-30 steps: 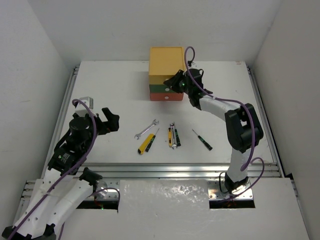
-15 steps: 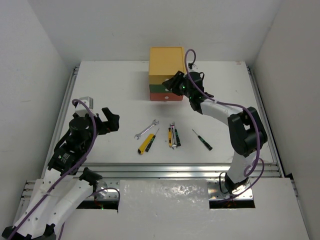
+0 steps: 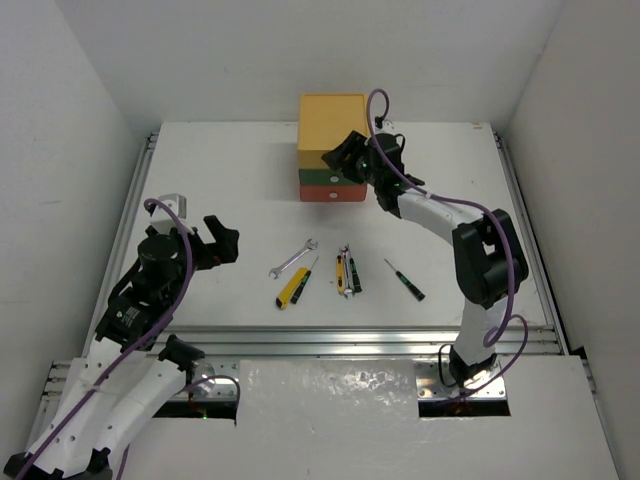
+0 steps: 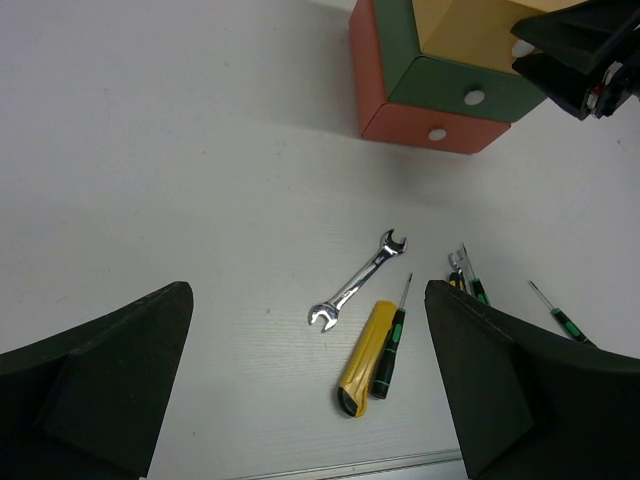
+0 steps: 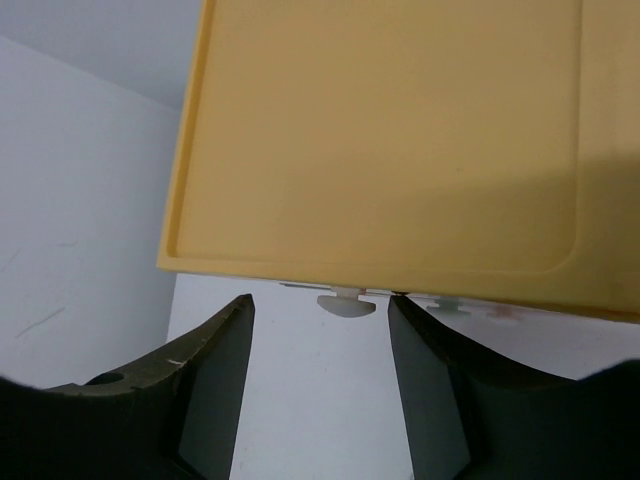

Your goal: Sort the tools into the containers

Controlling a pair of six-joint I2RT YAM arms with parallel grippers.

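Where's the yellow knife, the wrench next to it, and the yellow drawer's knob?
yellow knife (image 4: 358, 352): left wrist view, middle of its body.
wrench (image 4: 357, 283): left wrist view, middle of its shaft.
knob (image 5: 345, 303): right wrist view, its rounded front.

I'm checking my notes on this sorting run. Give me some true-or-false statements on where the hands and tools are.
The right hand is open at the white knob of the yellow drawer. True.
The left hand holds the wrench. False: it is open and empty; the wrench lies on the table.
The yellow knife is inside a drawer. False: it lies on the table beside the wrench.
The red drawer is the bottom one. True.
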